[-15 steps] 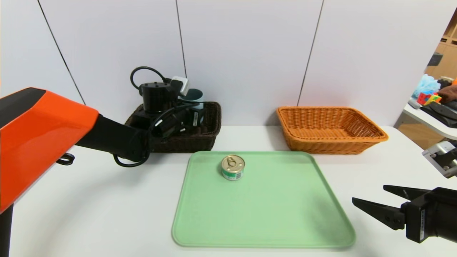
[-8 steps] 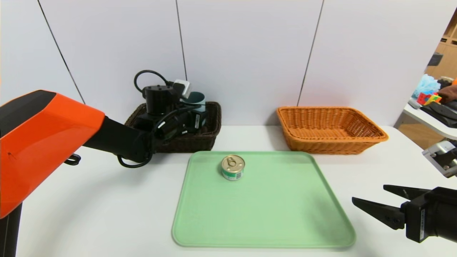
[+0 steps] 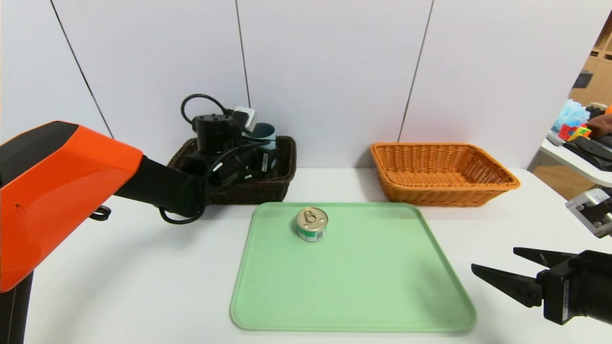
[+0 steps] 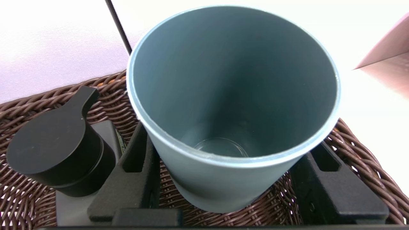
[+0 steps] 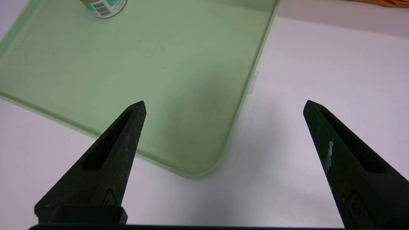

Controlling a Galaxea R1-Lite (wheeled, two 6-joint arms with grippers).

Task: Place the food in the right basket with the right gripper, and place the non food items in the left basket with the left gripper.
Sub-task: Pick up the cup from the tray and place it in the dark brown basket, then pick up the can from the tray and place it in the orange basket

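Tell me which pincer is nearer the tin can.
Left. The left pincer grips the cup over the dark basket behind the tin can; the right pincer hovers beyond the tray's corner.

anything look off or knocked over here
Nothing stands out. The can sits upright on the tray; the cup stands upright in the dark basket, held by the left gripper.

A pale green tray (image 3: pixel 354 286) lies on the white table (image 3: pixel 134 286) before grey wall panels (image 3: pixel 330 71)

can (image 3: pixel 311 223) on tray (image 3: pixel 354 291), baskets behind: left basket (image 3: pixel 267 184), right basket (image 3: pixel 442 174)
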